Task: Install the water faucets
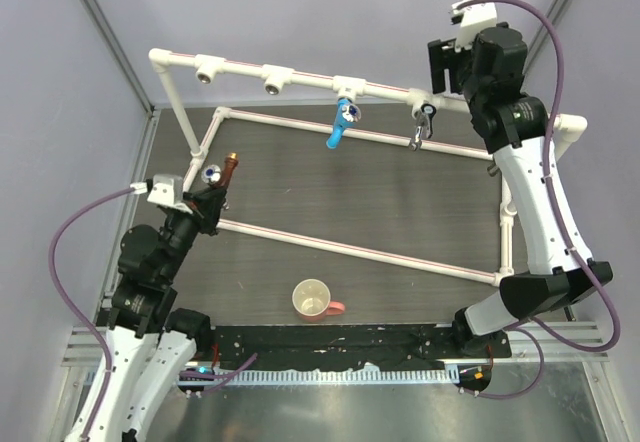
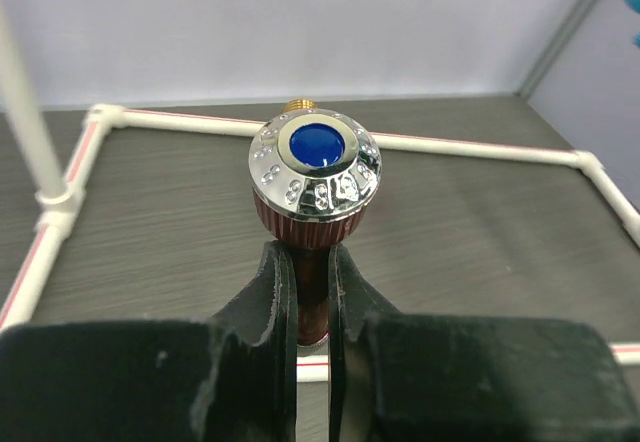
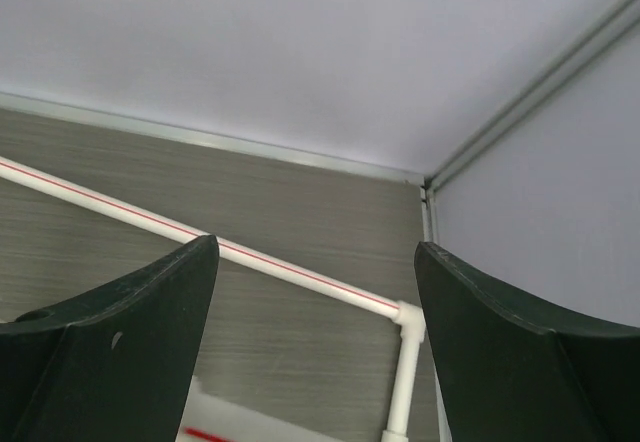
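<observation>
Left gripper [image 2: 313, 267] clasping copper faucet [image 2: 315, 167], cup [image 1: 312, 300] upright

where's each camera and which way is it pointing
Top external: above and behind the robot, looking down on the table, white pipe frame, left arm and right arm.
Left wrist: on the left arm, facing the far wall along the left gripper, shut on the copper faucet.
Right wrist: raised at far right, looking past the open right gripper at the frame's corner.
Shared: top and left wrist both show the held faucet.
</observation>
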